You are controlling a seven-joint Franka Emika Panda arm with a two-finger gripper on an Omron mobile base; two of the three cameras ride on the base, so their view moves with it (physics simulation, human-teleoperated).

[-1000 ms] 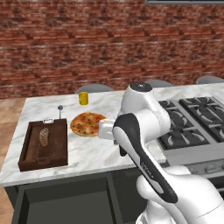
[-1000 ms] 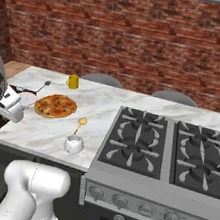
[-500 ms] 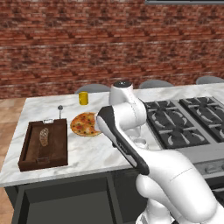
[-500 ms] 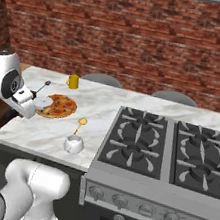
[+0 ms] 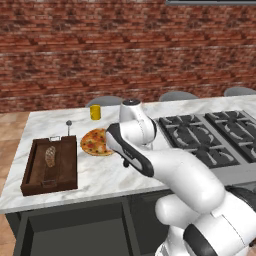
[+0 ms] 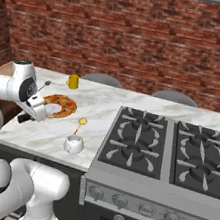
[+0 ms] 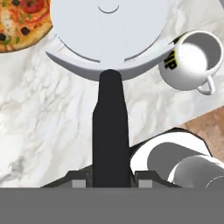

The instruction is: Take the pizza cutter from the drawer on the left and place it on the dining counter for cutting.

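Gripper (image 7: 111,178) closed down narrow on the black handle of the pizza cutter (image 7: 109,52); handle runs straight up between the two finger tips, pale round wheel at the far end. Cutter is held in the air above the dining counter (image 7: 48,113), not touching the marble. In the hand view the wheel sits between the pizza (image 7: 19,19) on one side and a white mug (image 7: 192,61) on the other.

Right base view: hand is over the counter's near left part, beside the pizza (image 6: 59,105); mug (image 6: 74,144) and a yellow-headed spatula (image 6: 81,123) lie further right. Cutter itself can be made out there, its pale wheel in front of the pizza.

Left base view: drawer (image 5: 70,232) stands open below the counter edge. Brown wooden tray (image 5: 35,172) on the counter's left end, yellow cup (image 5: 95,112) near the far edge.
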